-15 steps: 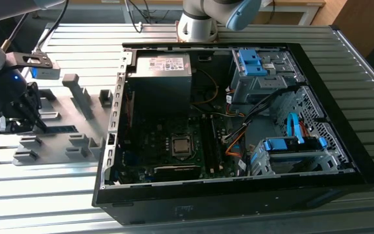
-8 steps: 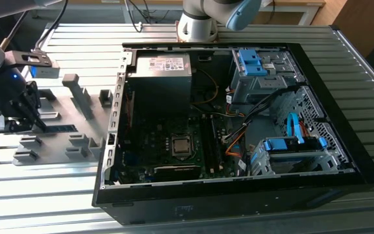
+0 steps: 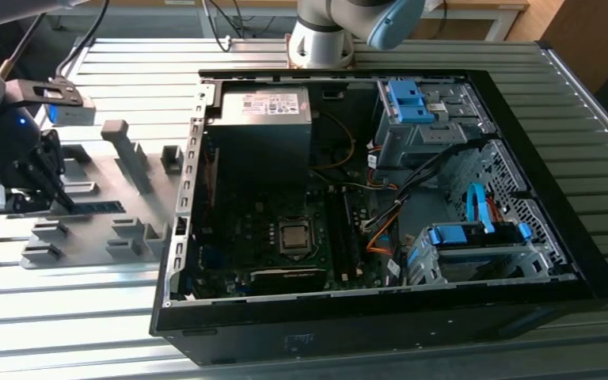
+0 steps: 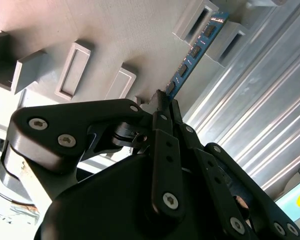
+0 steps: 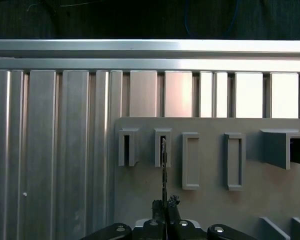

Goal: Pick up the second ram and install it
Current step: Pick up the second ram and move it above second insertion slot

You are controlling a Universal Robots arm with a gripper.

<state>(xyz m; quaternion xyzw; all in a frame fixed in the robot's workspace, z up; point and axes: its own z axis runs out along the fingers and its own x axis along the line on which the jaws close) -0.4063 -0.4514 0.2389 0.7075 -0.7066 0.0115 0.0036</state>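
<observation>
The second ram (image 4: 192, 52) is a slim blue stick with black chips. It lies over the grey slotted holder (image 3: 124, 229) at the exterior view's left. My gripper (image 4: 164, 100) is shut on the stick's near end, with its dark fingers (image 4: 162, 130) pressed together around it. The far end of the ram reaches one of the holder's raised slots (image 5: 162, 145). In the first wrist view the ram (image 5: 163, 170) shows edge-on, rising from my gripper (image 5: 166, 206). In the exterior view my gripper (image 3: 56, 194) stands over the holder with the ram (image 3: 98, 207) beside it.
An open black computer case (image 3: 389, 317) lies in the middle of the ribbed metal table (image 3: 72, 317), with its mainboard (image 3: 294, 237), memory slots (image 3: 341, 229) and blue drive clips (image 3: 404, 99) exposed. The arm's base (image 3: 320, 39) stands behind the case. The holder carries several raised blocks (image 3: 130, 150).
</observation>
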